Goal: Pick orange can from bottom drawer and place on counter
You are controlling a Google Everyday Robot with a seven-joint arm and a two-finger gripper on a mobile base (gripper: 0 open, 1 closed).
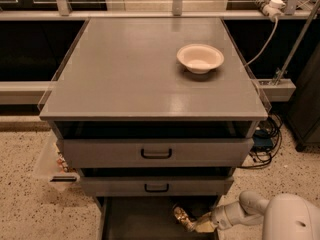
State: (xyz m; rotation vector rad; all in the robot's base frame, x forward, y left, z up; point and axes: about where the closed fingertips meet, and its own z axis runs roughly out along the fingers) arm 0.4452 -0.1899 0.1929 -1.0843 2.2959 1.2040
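The orange can is a small shiny gold-brown can, tilted, in the open bottom drawer at its right side, just below the middle drawer's front. My gripper reaches in from the lower right and is shut on the can's lower end. The white arm runs back to the bottom right corner. The counter is the broad grey top of the cabinet above.
A white bowl stands on the counter at the right rear. Two upper drawers with black handles are partly open above the bottom drawer. A clear bin hangs at the cabinet's left. Cables lie at the right.
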